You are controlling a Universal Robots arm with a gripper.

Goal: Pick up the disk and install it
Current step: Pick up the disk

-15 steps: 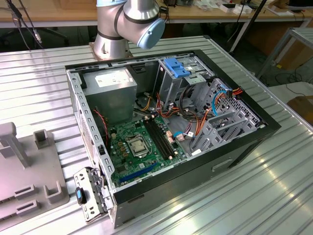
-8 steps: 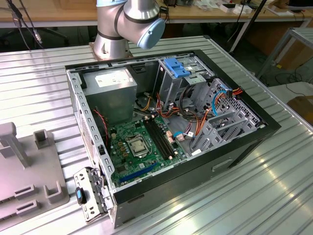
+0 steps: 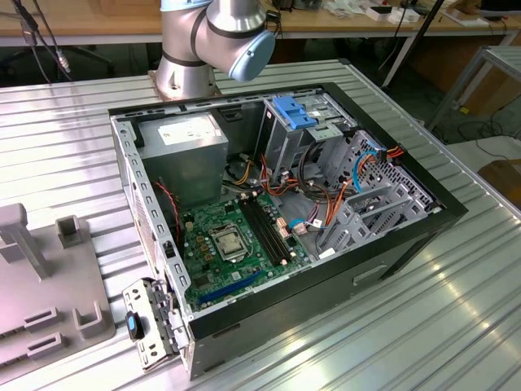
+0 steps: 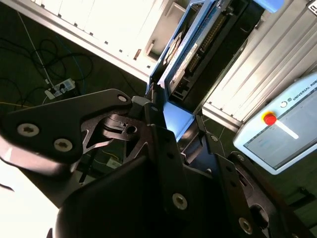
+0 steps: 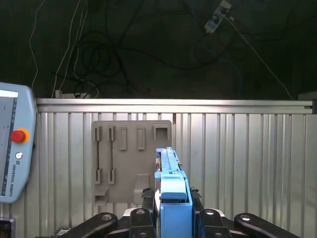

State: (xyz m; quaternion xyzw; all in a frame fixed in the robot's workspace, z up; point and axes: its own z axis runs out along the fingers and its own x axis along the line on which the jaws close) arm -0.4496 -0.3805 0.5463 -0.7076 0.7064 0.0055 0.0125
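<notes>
The claw (image 5: 171,201) is clamped on the disk (image 5: 169,166). In the first wrist view the disk stands edge-on and sticks straight out past the tips. In the second wrist view the dark fingers (image 4: 161,144) press on the near end of the blue carrier. The disk hangs in the air over the ribbed bench (image 5: 247,163), with the grey fixture (image 5: 131,163) beyond it, and it touches neither.

In the exterior view the open case (image 3: 269,314) lies at the centre, with the arm base (image 3: 191,57) at 12 o'clock from it. The cage (image 3: 285,147) with its blue latch (image 3: 295,112) sits toward 1 o'clock inside the case.

I judge three risks from here:
- **Slipping in the grip:** the hold looks to be on one end only, so most of the disk overhangs. It could pivot or slip if it bumps the case rim.
- **Snagging:** loose cables (image 3: 326,208) spread at 5 o'clock from the cage and could catch the carrier on the way in.
- **Jamming:** a slight tilt at entry would wedge the carrier against the metal walls instead of letting it slide home.
</notes>
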